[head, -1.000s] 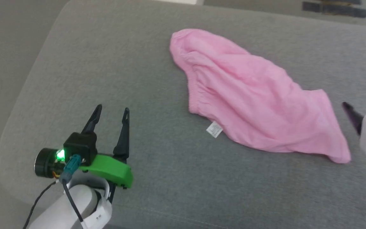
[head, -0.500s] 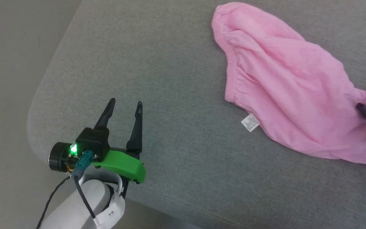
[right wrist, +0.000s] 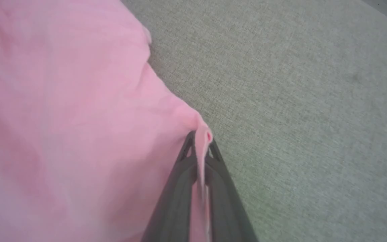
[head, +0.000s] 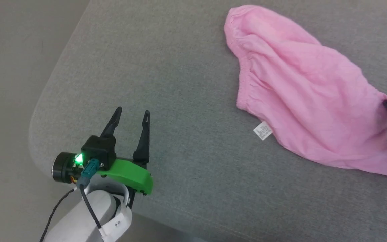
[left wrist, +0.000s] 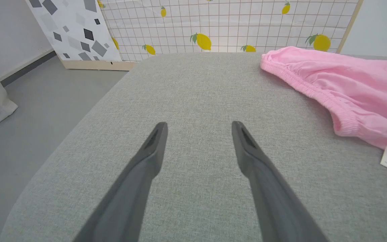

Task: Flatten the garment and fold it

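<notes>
R end effector pinches garment edge; L end effector open, well apart.
Risk: only a thin fold in grip, may slip out w/ hard pull.

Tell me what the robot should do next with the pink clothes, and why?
Probably move the left gripper across to the garment and pinch its elastic band. The right gripper has its jaws shut on the opposite edge, while the left jaws stand open over grey cushion, so a second hold could stretch the fabric flat.
</notes>
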